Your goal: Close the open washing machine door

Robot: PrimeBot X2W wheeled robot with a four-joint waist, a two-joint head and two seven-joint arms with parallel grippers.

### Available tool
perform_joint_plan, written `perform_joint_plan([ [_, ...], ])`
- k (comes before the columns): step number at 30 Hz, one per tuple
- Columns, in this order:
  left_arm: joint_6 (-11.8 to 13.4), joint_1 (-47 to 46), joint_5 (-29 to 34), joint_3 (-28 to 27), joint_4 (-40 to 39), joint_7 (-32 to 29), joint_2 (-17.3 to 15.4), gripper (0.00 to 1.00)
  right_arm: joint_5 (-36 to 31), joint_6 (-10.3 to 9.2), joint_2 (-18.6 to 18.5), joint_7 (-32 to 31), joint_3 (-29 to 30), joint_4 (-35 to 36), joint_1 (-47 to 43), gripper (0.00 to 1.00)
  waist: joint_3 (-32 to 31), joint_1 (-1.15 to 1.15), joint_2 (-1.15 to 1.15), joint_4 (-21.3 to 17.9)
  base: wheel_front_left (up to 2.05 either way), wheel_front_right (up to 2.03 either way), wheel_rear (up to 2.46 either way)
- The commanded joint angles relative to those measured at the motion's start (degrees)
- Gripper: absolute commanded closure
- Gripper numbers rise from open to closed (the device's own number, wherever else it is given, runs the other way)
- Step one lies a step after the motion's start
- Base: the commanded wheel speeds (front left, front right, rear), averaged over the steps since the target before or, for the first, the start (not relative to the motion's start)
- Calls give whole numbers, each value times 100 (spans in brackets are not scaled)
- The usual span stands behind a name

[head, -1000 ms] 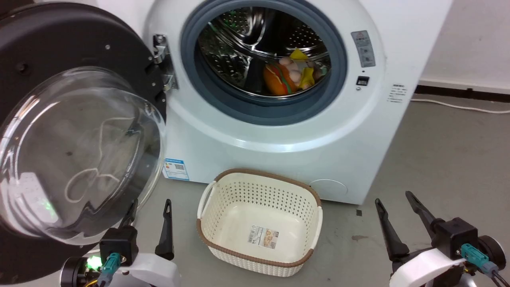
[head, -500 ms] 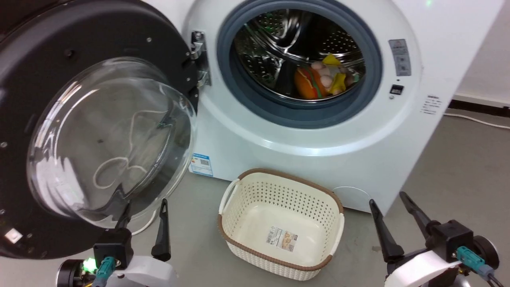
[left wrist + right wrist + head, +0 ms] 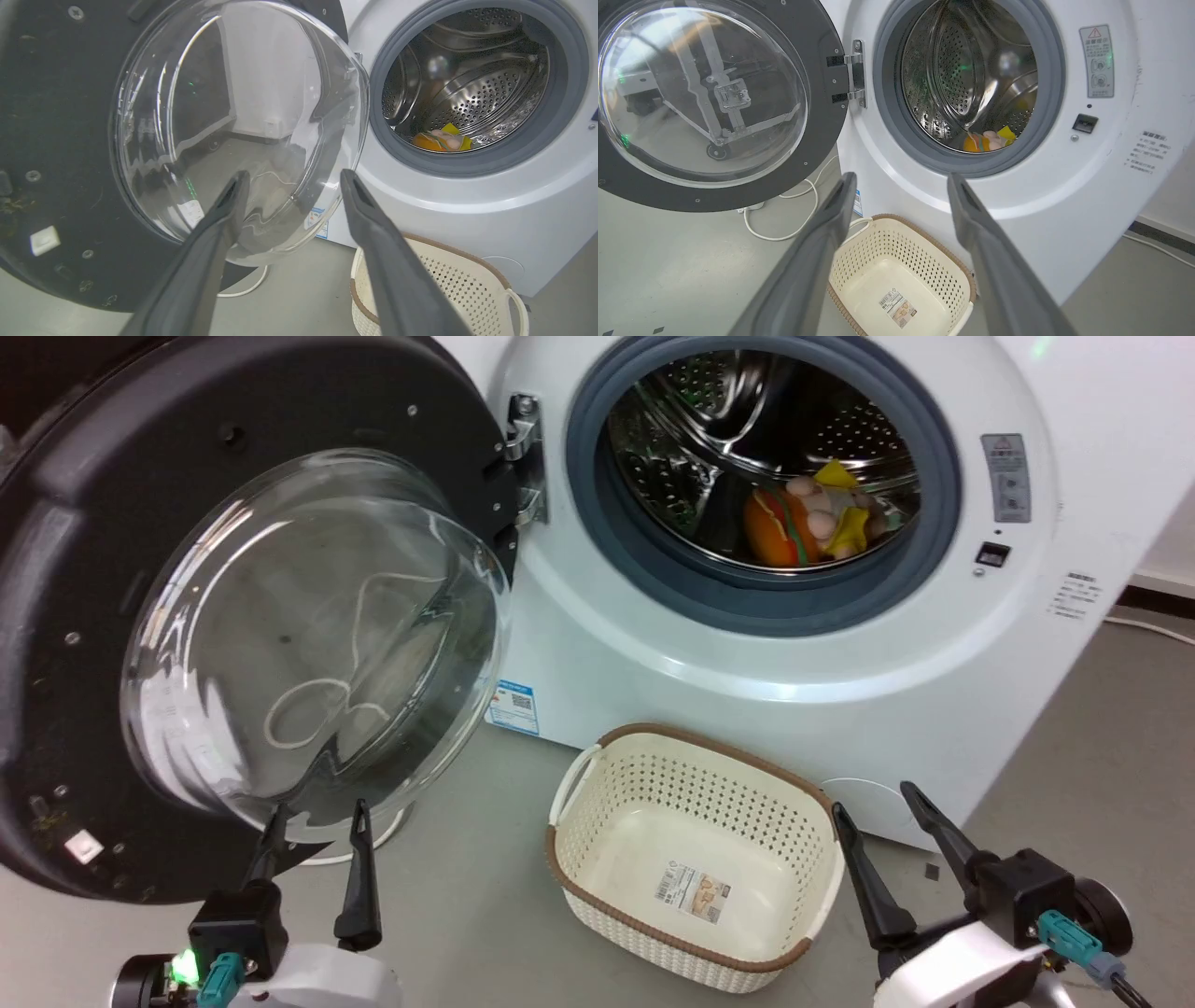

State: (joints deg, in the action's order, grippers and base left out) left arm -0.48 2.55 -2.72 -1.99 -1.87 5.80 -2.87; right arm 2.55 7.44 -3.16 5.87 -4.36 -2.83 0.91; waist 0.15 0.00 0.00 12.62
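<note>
1. The washing machine door is wide open. It fills the left side of the head view, swung out on its metal hinge, with the glass bowl bulging toward me.
2. I think no part of the job is done yet. The door has to swing all the way right and click shut on the washing machine.
3. My left gripper is at the lower left, fingers apart, holding nothing. Its tips sit in front of the bottom of the glass bowl. I cannot tell if they touch it.
4. My right gripper is at the lower right, fingers apart too, with nothing in it. It is well away from the door.
5. The steel drum shows at the top middle, with a grey rubber ring around it. Some bright toys lie inside.
6. A cream basket with a brown rim sits on the floor just in front of the machine, at the lower middle.
7. The floor is smooth and grey. A white cable loops on it under the door.
8. A white wall stands to the right of the machine.
</note>
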Motion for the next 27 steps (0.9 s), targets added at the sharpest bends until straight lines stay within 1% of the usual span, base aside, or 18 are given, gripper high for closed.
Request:
perform_joint_plan([
  [1, 35, 80, -31, -28, -51, 67, -1, 0, 47, 2, 12, 60, -53, -35, 123, 0, 12, 0, 0, 56, 0, 0, 0],
  [9, 54, 160, -97, -87, -131, 163, -1, 0, 77, 2, 14, 156, -200, -124, 216, 0, 29, 0, 0, 256, 0, 0, 0],
  [14, 109, 188, -220, -133, -180, 223, -1, 0, 103, 2, 15, 216, -274, -170, 243, 0, 22, 0, 0, 374, 0, 0, 0],
  [27, 55, 215, -257, -274, -235, 378, -1, 0, 163, 3, 18, 371, -405, -203, 238, 0, 18, 0, 0, 674, 0, 0, 0],
])
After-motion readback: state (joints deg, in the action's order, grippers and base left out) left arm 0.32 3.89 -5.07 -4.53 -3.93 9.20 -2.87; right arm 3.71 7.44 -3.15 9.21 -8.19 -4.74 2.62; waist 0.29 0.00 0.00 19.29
